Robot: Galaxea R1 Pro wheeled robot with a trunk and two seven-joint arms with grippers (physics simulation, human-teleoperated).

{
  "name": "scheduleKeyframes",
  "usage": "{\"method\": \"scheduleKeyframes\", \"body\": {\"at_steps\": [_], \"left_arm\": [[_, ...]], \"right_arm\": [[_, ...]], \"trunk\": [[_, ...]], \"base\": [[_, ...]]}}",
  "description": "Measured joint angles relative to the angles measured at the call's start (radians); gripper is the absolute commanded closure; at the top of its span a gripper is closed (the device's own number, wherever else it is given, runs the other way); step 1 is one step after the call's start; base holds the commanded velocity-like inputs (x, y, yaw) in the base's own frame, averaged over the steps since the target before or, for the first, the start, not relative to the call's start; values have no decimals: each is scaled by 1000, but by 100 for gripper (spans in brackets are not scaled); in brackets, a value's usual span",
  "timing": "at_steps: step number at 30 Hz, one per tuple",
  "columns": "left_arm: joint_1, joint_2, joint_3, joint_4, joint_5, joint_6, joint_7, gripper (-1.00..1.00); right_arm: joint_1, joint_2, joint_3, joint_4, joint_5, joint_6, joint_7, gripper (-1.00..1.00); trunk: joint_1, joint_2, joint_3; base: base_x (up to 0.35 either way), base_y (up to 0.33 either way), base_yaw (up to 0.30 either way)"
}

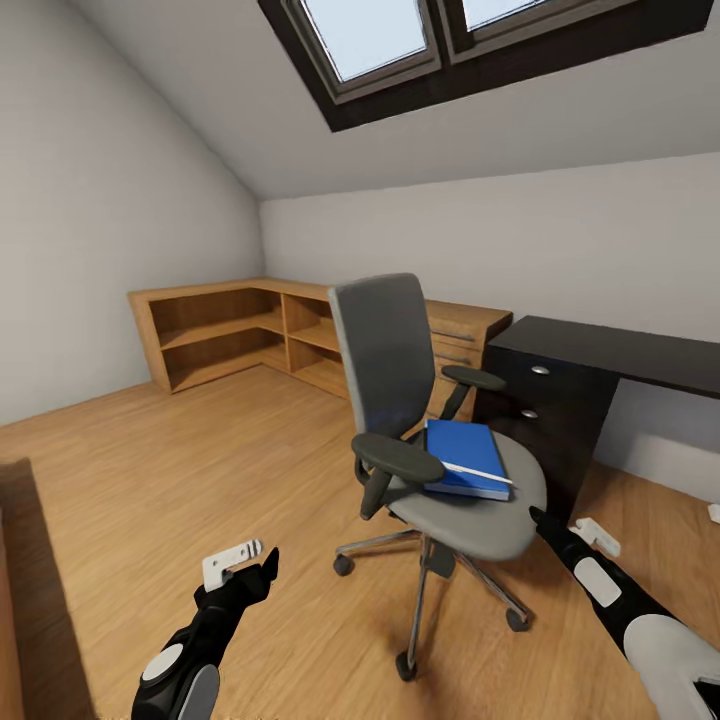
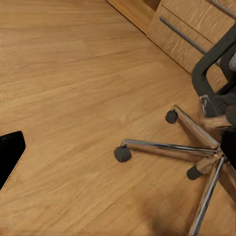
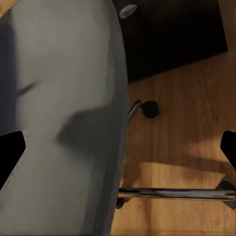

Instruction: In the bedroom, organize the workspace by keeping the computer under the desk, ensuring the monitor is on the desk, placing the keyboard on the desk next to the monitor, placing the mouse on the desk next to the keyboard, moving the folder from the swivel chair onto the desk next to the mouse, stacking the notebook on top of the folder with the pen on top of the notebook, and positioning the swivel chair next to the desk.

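The swivel chair stands mid-room on the wooden floor, its back toward the far wall. The blue folder lies flat on its grey seat; a thin white line crosses the folder's near edge, and I cannot tell what it is. To the right is the black desk. My right gripper hangs open just beside the seat's front right rim; in the right wrist view its fingertips are spread wide, with the grey seat close ahead. My left gripper is open and empty, low over the floor left of the chrome base.
Light wooden shelves and a drawer chest run along the back wall behind the chair. A black drawer unit stands under the desk's left end. The chair's legs and casters spread over the floor. A light wooden furniture edge sits at my left.
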Motion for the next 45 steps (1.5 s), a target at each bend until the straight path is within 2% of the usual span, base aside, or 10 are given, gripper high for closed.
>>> {"method": "scheduleKeyframes", "body": {"at_steps": [7,20,28,33,45], "left_arm": [[0,0,0,0,0,0,0,-100],[0,0,0,0,1,0,1,-100],[0,0,0,0,1,0,1,-100],[0,-1,0,0,1,0,1,-100],[0,-1,0,0,1,0,0,-100]], "right_arm": [[-1,-1,-16,-6,3,1,-1,-100],[-1,-1,-21,-2,7,-21,-2,-100],[-1,-20,-19,-2,6,-2,-1,-100],[0,-2,-9,-9,2,0,1,-100],[0,0,0,0,1,0,0,-100]], "trunk": [[0,0,0],[0,0,0],[0,0,0],[0,0,0],[0,0,0]], "base": [[-2,0,254],[0,0,260],[0,0,252],[-65,0,64],[-257,0,2]]}}
